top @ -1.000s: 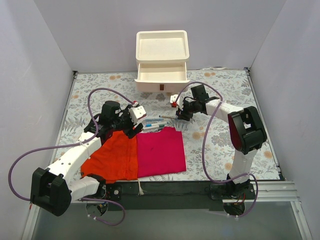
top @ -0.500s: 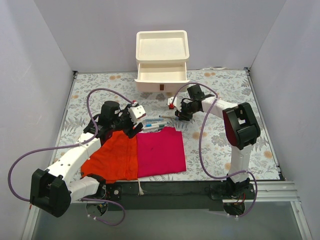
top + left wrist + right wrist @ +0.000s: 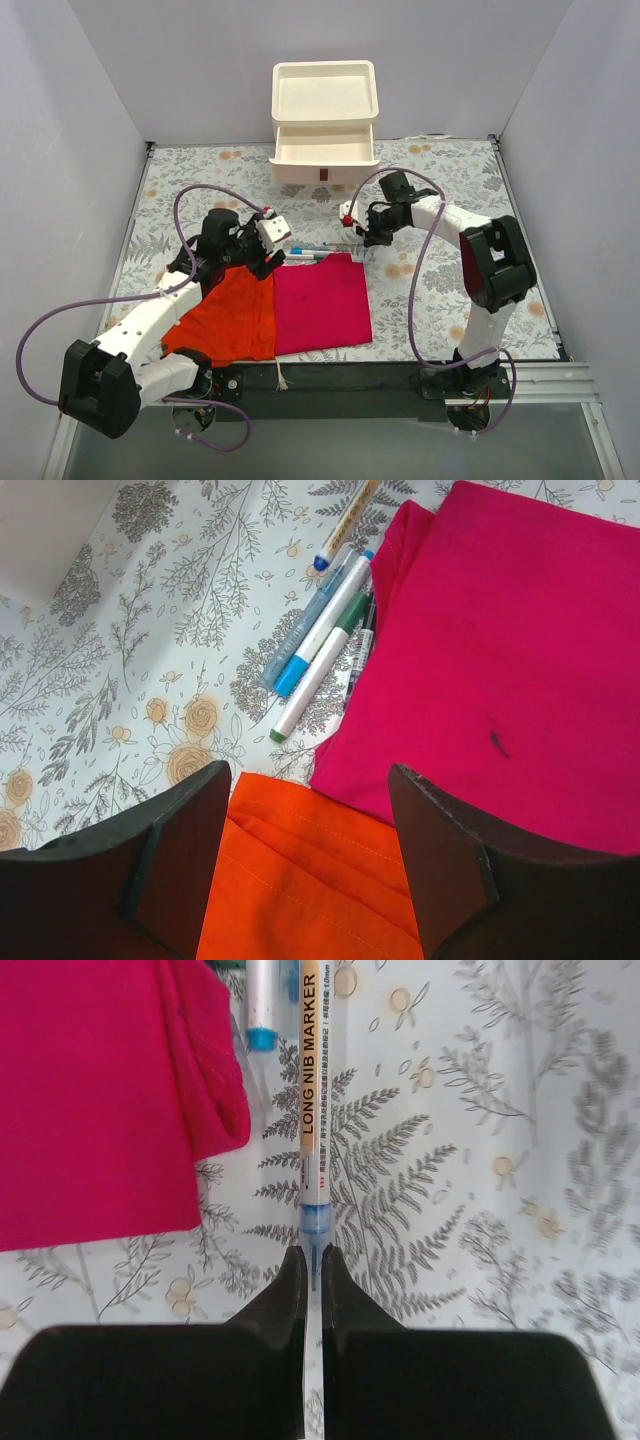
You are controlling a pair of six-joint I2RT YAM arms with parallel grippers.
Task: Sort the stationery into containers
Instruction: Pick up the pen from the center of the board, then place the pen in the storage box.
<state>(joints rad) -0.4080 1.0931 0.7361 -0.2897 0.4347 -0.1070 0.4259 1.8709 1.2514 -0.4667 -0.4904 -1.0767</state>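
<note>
Top external. Shows no readable writing at this range. Shows a cream-white, boxy plastic drawer unit [image 3: 325,120] at the far edge of the floral-print table cover [image 3: 450,290], with a shallow tray top and a brown pull tab low on the front. Shows thin pens [image 3: 310,253] bunched just beyond the flat magenta cloth [image 3: 322,305], with an orange cloth [image 3: 228,318] touching its left side. Puts the right gripper [image 3: 358,238] low at the bunch's right end and the left gripper [image 3: 272,262] over the orange cloth's far edge.

Left wrist. Shows the left gripper [image 3: 310,860] with matte black fingers [image 3: 180,850] spread wide, holding and touching nothing, above the seam of the two cloths. Shows slim round pens [image 3: 320,640], blue-capped and green-tipped, lying parallel against the magenta fold. Print on them too small to read. Shows the cream long-nib marker [image 3: 345,520] farther on.

Right wrist. Reads "LONG NIB MARKER" in black along the cream barrel [image 3: 309,1090]; finer print below illegible. Shows the right gripper [image 3: 313,1270] pressed together, pinching the marker's thin blue nib end, with the barrel flat on the table cover beside the magenta cloth.
</note>
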